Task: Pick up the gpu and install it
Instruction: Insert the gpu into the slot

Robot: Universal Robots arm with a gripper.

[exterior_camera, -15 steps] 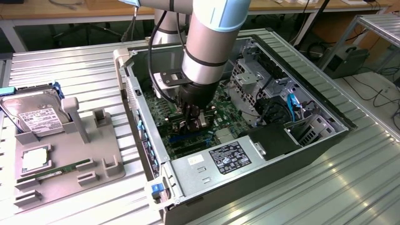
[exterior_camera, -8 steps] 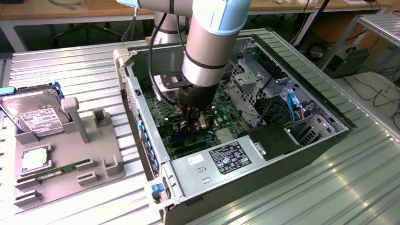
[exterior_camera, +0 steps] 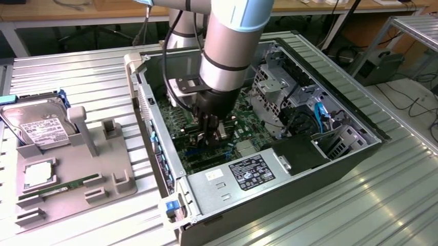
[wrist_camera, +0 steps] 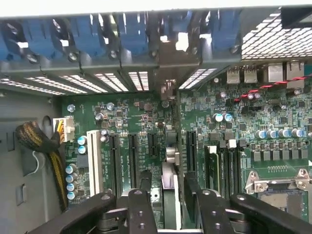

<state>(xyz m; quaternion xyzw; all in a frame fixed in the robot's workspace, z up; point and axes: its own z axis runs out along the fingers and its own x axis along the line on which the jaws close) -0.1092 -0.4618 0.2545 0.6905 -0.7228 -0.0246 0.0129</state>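
- The robot arm (exterior_camera: 229, 46) reached down into an open computer case (exterior_camera: 342, 154) that lay on its side on the ribbed metal tabletop (exterior_camera: 383, 205).
- The gripper (exterior_camera: 211, 134) sat low over the green motherboard (exterior_camera: 239, 118), near the middle of the case.
- In the wrist view, the gripper (wrist_camera: 168, 176) had its two black fingers (wrist_camera: 145, 183) spread apart, one on either side of a thin card seen edge-on.
- That card was the gpu (wrist_camera: 169, 197). It stood upright on the motherboard (wrist_camera: 131, 117) among the long expansion slots, with its far end running towards the case's rear wall.
- A narrow gap showed between each finger and the gpu, so the gripper stood open and held nothing.
- In the exterior view, the gpu (exterior_camera: 222, 135) appeared as a pale sliver between the fingertips.
- A row of blue slot clips (wrist_camera: 131, 34) lined the rear wall above the card.
- A braided cable bundle (wrist_camera: 44, 141) lay beside the board's edge.
- A labelled power supply (exterior_camera: 236, 177) filled the near corner of the case.
- On the exterior view's left, a grey holder tray (exterior_camera: 102, 174) carried a hard drive (exterior_camera: 38, 125), a square processor (exterior_camera: 39, 174) and a green RAM stick (exterior_camera: 61, 188), well apart from the gripper.
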